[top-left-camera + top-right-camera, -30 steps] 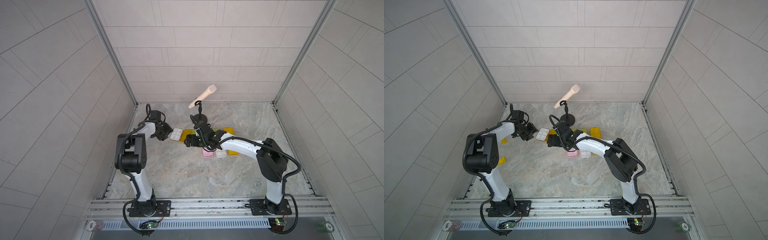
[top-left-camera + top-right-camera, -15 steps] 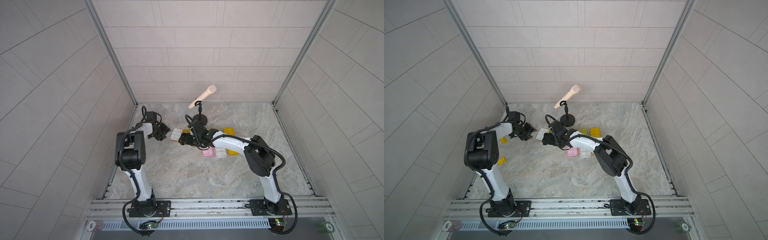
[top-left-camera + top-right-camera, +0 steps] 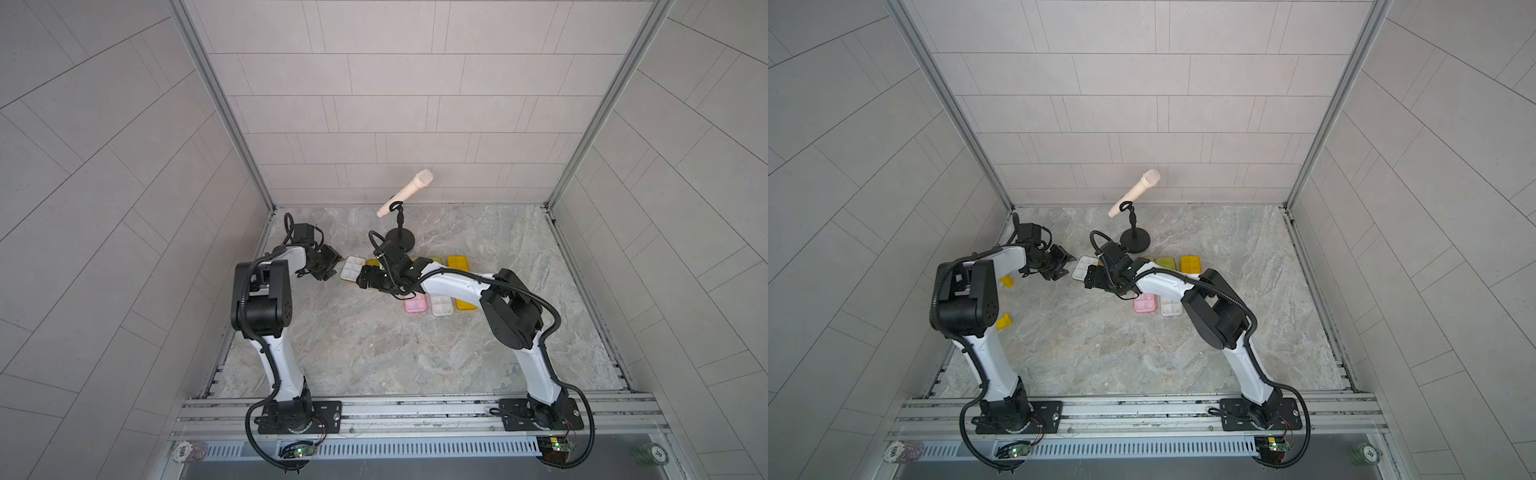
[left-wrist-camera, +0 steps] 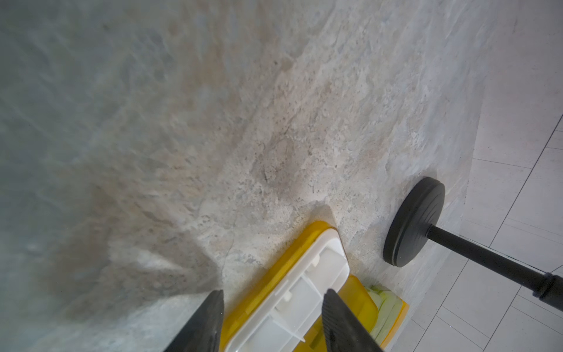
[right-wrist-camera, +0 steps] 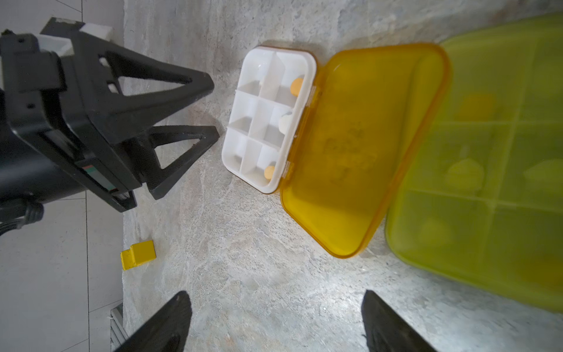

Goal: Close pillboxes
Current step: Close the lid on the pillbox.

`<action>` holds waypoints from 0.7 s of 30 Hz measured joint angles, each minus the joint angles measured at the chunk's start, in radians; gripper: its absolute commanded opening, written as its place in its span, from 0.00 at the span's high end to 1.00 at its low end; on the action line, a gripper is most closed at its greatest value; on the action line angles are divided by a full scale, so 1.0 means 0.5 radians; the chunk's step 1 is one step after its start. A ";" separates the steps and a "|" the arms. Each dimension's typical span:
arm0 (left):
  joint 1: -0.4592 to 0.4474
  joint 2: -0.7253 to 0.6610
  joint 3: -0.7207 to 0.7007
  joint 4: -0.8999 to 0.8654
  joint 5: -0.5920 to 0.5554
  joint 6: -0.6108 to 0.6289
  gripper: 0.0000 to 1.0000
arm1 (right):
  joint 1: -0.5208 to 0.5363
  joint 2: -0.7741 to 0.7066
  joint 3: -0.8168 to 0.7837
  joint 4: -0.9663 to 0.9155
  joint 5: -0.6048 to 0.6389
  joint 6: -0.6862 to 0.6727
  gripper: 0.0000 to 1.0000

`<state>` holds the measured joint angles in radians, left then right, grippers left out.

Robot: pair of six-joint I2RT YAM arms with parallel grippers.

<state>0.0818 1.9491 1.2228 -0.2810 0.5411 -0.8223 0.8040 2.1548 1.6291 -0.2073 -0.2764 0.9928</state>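
Looking at this one, your left fingers (image 5: 199,87) are spread apart with nothing in them, tips just beside the outer edge of the open pillbox (image 5: 268,122), though I can't tell if they actually touch it. That box sits on the counter (image 5: 243,250) left of centre toward the back, white compartments facing up with a few pills (image 5: 297,87) in them and its orange-yellow lid (image 5: 365,152) flopped fully open, flat on the side away from the left fingers. Your right fingers (image 5: 170,323) are wide open too, holding nothing, hanging over bare counter just short of that lid. The lid's far edge overlaps a lime green pillbox (image 5: 487,167), which is shut. In both top views there's an orange-yellow pillbox (image 3: 458,262) next along in that back row, plus a pink pillbox (image 3: 415,305) and a clear-lidded pillbox (image 3: 441,307) side by side nearer the rail (image 3: 415,405), too small to say if they're latched. Mic stand (image 3: 400,241) is just behind the right arm (image 3: 453,282).
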 measured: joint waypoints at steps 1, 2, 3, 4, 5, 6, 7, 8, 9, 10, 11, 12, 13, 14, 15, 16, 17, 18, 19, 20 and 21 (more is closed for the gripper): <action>0.000 0.004 -0.001 0.001 0.005 -0.002 0.43 | -0.003 0.011 0.003 -0.003 -0.002 0.006 0.11; 0.000 0.007 -0.001 0.002 0.007 -0.002 0.43 | -0.005 0.019 0.006 -0.003 -0.002 0.010 0.11; 0.000 0.011 -0.001 0.005 0.011 -0.005 0.43 | -0.009 0.024 0.010 -0.005 -0.002 0.013 0.10; 0.000 0.014 -0.001 0.010 0.016 -0.011 0.43 | -0.010 0.027 0.015 -0.013 -0.002 0.014 0.10; 0.000 0.018 -0.001 0.014 0.020 -0.017 0.43 | -0.013 0.031 0.023 -0.015 -0.004 0.015 0.10; 0.000 0.023 -0.001 0.018 0.026 -0.024 0.43 | -0.017 0.037 0.036 -0.017 -0.008 0.014 0.10; 0.000 0.027 -0.001 0.024 0.031 -0.031 0.43 | -0.019 0.047 0.057 -0.017 -0.014 0.015 0.10; -0.001 0.032 -0.001 0.030 0.036 -0.033 0.43 | -0.021 0.056 0.073 -0.013 -0.018 0.014 0.10; -0.002 0.036 -0.001 0.036 0.043 -0.034 0.43 | -0.021 0.065 0.087 -0.011 -0.021 0.014 0.10; -0.004 0.037 -0.001 0.040 0.048 -0.035 0.43 | -0.021 0.073 0.097 -0.011 -0.023 0.014 0.10; -0.004 0.037 -0.001 0.043 0.050 -0.036 0.43 | -0.021 0.082 0.109 -0.014 -0.024 0.014 0.10; -0.004 0.037 -0.001 0.044 0.055 -0.037 0.43 | -0.021 0.095 0.124 -0.018 -0.025 0.014 0.10; -0.006 0.037 -0.001 0.044 0.058 -0.037 0.43 | -0.022 0.110 0.140 -0.022 -0.028 0.014 0.10; -0.009 0.038 -0.001 0.044 0.063 -0.037 0.43 | -0.023 0.121 0.152 -0.027 -0.030 0.014 0.10; -0.011 0.040 -0.001 0.045 0.069 -0.037 0.43 | -0.023 0.127 0.157 -0.030 -0.031 0.014 0.10; -0.011 0.041 -0.001 0.045 0.074 -0.038 0.43 | -0.023 0.130 0.157 -0.038 -0.031 0.014 0.10; -0.011 0.041 -0.001 0.045 0.077 -0.038 0.43 | -0.025 0.130 0.158 -0.047 -0.033 0.014 0.10; -0.011 0.041 -0.001 0.045 0.080 -0.039 0.43 | -0.025 0.130 0.158 -0.053 -0.034 0.014 0.10; -0.012 0.041 -0.001 0.045 0.083 -0.039 0.43 | -0.026 0.130 0.159 -0.056 -0.037 0.014 0.10; -0.012 0.041 -0.001 0.045 0.085 -0.040 0.43 | -0.027 0.130 0.159 -0.056 -0.038 0.014 0.10; -0.012 0.041 -0.001 0.045 0.086 -0.043 0.43 | -0.027 0.130 0.160 -0.057 -0.040 0.014 0.10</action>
<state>0.0757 1.9697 1.2224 -0.2584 0.5842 -0.8436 0.7906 2.2200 1.7092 -0.2359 -0.2962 1.0000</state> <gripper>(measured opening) 0.569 0.897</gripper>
